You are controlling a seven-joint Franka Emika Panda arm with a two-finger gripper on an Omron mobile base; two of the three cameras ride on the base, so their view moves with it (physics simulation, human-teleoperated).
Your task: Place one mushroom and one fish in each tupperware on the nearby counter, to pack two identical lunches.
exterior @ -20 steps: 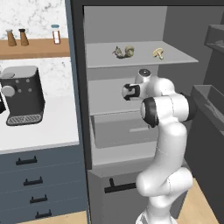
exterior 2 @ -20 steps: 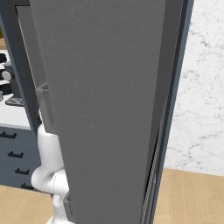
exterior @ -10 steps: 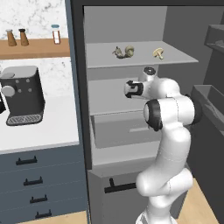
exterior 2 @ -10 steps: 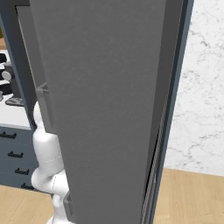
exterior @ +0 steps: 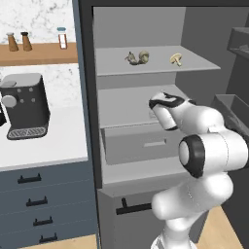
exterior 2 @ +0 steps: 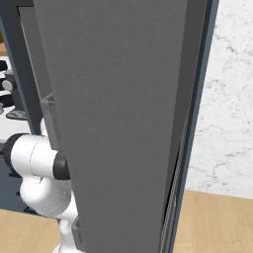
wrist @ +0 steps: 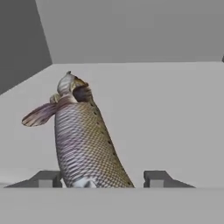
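A scaly brown-silver fish lies on the grey shelf of the open fridge, head away from the hand camera. Its thick middle sits between my gripper fingertips; the left fingertip touches it and the right fingertip is almost against it. In the left base view my gripper reaches over the middle shelf. On the top shelf stand a pale mushroom and an olive mushroom beside a small greyish item. The white counter is at the left. The tupperware is out of view.
A black coffee machine stands on the counter under a wooden wall shelf with bottles. A fridge drawer sits below the middle shelf. The open fridge door stands close on the right of my arm.
The hand has shifted a little right and down over the middle fridge shelf, and the arm's elbow has swung lower. The items on the top shelf have not moved.
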